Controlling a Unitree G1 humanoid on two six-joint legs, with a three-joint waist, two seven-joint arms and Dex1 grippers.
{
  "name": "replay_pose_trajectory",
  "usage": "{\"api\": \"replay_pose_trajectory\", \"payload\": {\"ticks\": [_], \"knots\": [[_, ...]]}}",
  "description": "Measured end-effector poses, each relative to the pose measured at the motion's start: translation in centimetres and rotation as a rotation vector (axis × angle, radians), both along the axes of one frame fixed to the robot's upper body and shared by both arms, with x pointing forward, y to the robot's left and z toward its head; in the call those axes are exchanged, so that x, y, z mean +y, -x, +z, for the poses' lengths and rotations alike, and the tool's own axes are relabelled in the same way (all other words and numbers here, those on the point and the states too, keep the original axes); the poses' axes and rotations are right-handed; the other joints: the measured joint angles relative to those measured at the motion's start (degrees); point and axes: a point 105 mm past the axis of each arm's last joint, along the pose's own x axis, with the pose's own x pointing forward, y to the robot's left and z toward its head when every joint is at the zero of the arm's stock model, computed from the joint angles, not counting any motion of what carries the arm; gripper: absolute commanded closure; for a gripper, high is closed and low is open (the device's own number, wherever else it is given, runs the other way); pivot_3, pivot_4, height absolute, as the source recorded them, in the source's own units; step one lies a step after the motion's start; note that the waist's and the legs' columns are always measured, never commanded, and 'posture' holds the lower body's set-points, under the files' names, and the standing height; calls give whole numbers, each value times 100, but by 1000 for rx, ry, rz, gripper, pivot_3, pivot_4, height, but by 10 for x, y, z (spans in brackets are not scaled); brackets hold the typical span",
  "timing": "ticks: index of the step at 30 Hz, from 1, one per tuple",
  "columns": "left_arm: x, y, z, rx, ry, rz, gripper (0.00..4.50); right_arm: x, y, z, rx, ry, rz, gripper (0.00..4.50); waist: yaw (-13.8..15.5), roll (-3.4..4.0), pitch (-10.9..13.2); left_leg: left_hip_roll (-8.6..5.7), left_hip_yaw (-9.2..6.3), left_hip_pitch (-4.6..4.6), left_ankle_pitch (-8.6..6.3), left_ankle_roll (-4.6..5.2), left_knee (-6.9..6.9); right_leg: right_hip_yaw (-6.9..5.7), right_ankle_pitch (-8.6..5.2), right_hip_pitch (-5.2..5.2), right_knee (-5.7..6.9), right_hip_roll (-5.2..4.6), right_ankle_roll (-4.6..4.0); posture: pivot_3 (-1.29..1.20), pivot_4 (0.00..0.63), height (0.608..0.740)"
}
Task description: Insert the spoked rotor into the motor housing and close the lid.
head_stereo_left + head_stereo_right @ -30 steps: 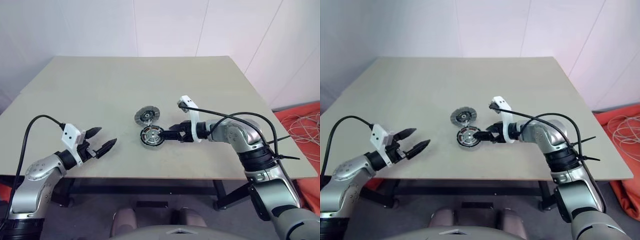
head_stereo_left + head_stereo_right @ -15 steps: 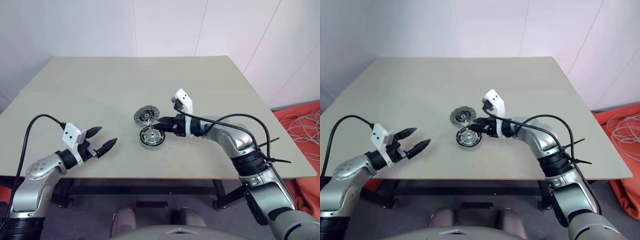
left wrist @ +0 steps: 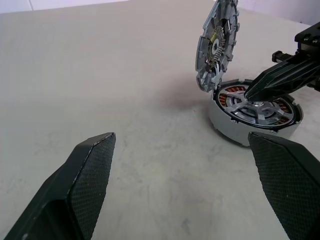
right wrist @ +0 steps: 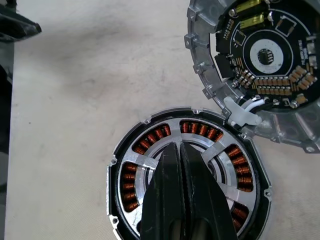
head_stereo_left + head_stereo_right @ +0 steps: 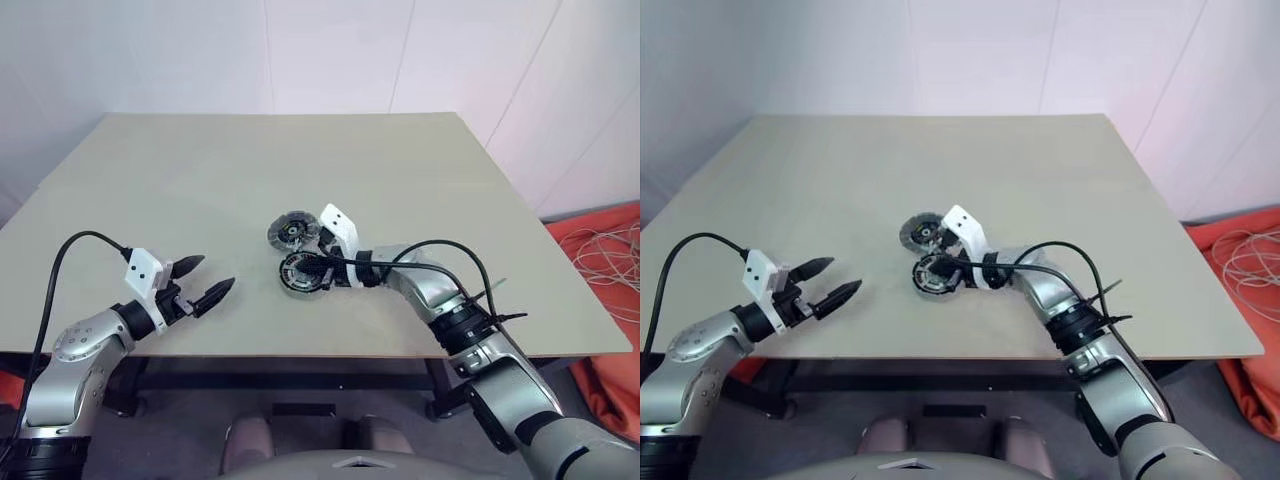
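Your right gripper has swung in over the housing and snapped shut since a second ago, empty, its tips now down on the rotor hub. Nearest you, your left gripper hangs wide open above the table edge, well apart from the work. Mid-table, the rotor sits inside the housing, spokes over the copper coils. Just beyond, the lid stands tilted up, hinged at the housing's far rim, circuit side showing. Press straight down on the hub, gently, so the rotor seats level; I'd judge a sideways push could tip it. Then come round behind the lid and fold it down.
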Motion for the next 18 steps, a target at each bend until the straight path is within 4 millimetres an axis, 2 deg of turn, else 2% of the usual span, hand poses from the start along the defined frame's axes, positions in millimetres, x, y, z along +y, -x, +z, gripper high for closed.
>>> {"api": "replay_pose_trajectory", "payload": {"ticks": [6,9,12,15,18], "knots": [[-1,0,0,0,2,0,0,-8,1,3,-10,1,20,4463,18,-12,-10,-1,-1,20,-1,2,15,1,-1,13,-2,-3,2,0,0,740],[-1,0,-1,1,3,-1,0,-23,0,5,-43,40,47,4463,18,-12,-10,2,-1,11,-2,4,27,0,0,12,-2,-2,2,0,0,740],[-4,0,-1,2,3,-11,0,-46,-3,14,-162,142,143,4463,15,-10,-8,3,-1,-9,-5,9,37,0,0,-7,4,-2,1,0,0,740],[-8,-3,1,-5,3,-27,0,-52,-2,34,-275,221,304,3850,-12,-10,-8,12,2,-15,-8,14,41,0,0,-10,25,4,0,0,0,740],[-12,-6,3,-15,4,-38,0,-53,-2,42,-374,333,478,2815,-48,-10,-8,21,3,-15,-7,13,44,-1,-2,-15,29,10,-4,0,0,740]]}}
